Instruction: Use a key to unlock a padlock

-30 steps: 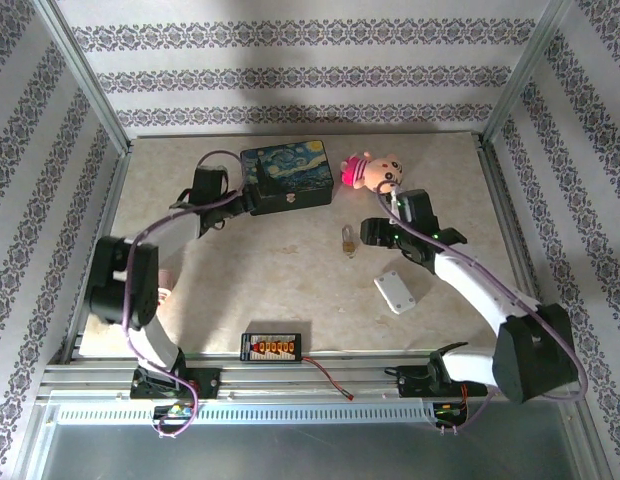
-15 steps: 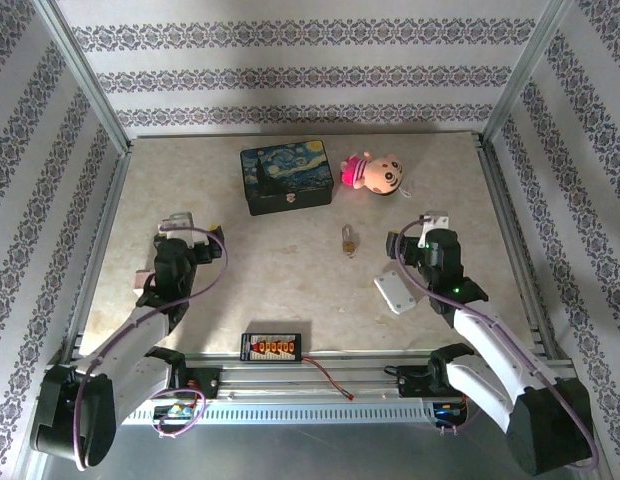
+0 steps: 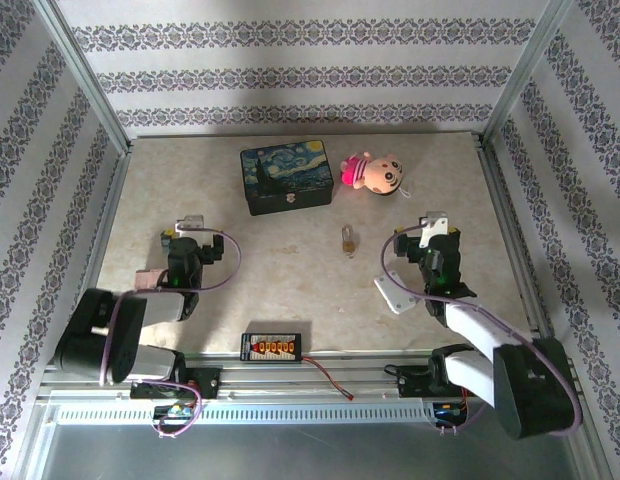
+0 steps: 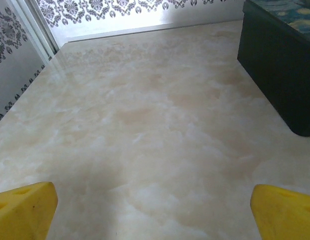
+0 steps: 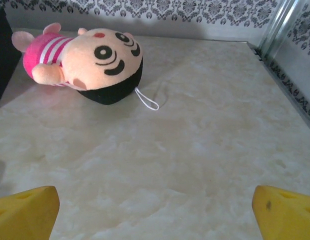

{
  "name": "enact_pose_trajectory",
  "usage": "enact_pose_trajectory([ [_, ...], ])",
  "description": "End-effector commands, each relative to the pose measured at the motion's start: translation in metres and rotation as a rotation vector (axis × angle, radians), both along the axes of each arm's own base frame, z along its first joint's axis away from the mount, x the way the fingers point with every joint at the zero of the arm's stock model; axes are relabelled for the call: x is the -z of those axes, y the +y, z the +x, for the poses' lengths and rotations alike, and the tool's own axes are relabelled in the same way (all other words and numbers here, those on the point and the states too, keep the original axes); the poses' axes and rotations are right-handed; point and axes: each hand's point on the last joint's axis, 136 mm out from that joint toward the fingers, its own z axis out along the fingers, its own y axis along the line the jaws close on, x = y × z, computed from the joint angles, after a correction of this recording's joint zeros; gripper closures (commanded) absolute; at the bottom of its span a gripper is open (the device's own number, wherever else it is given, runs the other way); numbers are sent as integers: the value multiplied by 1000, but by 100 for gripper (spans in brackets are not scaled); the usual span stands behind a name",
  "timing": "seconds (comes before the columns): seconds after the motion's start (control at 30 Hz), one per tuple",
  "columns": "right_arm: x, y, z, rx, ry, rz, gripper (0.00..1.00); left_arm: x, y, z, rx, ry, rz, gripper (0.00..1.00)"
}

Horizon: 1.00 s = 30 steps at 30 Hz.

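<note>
So, beige marbled worktop (image 3: 290,290) inside wallpapered walls (image 3: 290,80); padlock (image 3: 347,238) sits mid-worktop, between left tool (image 4: 154,212) and right tool (image 5: 155,212), both spread wide, holding nothing, neither touching it.

The marbled beige table top (image 3: 280,285) carried a dark rectangular box with a blue painting print (image 3: 287,177) at the back, a pink plush doll (image 3: 375,173) just beside it, a small brass-gold padlock (image 3: 347,240) mid-table, a white rectangular plastic block (image 3: 393,295) nearer, and a black board with red sockets (image 3: 273,346) at the near edge
</note>
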Motion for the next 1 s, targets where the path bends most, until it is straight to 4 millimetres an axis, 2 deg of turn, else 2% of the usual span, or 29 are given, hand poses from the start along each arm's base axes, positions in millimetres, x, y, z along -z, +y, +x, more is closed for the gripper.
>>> enact_pose_trajectory([
  [0.0, -19, 7, 14, -53, -128, 5, 2, -18, 3, 20, -1, -90, 1, 1],
  [0.13, -8, 9, 23, -79, -121, -1, 2, -7, 5, 25, 15, -63, -33, 1],
  [0.23, -2, 10, 28, -104, -127, 2, 2, 8, 13, 33, 24, -25, -95, 1],
  [0.4, 15, 1, 37, -113, -116, 72, 2, 8, 12, 32, 69, -23, -148, 1],
  [0.63, 17, -16, 47, -95, -101, 188, 2, 9, 12, 31, 70, -18, -144, 1],
  [0.8, 17, 4, 48, -221, -77, 186, 2, 9, 1, 33, 141, -4, -142, 1],
  [0.97, 17, 9, 47, -251, -77, 186, 2, 10, -2, 33, 157, 0, -143, 1],
])
